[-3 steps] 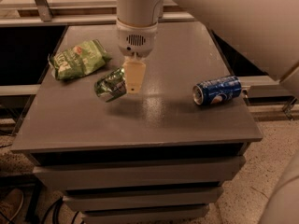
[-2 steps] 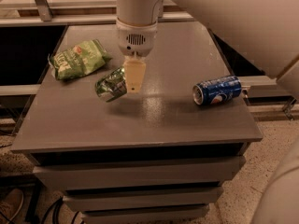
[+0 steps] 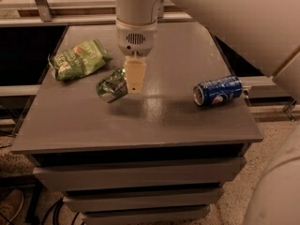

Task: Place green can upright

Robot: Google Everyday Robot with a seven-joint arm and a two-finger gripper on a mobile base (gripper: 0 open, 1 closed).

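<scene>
Claw (image 3: 133, 81) hangs over the counter (image 3: 140, 121) just above frame centre, with the green can (image 3: 111, 85) touching its left side, long axis tilted toward lower left and not yet upright; cannot tell whether the claw clamps it.

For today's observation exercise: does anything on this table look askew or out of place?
Yes. The gripper, over the table's middle, holds the green can tilted, not upright; the blue can lies on its side at the right.
</scene>
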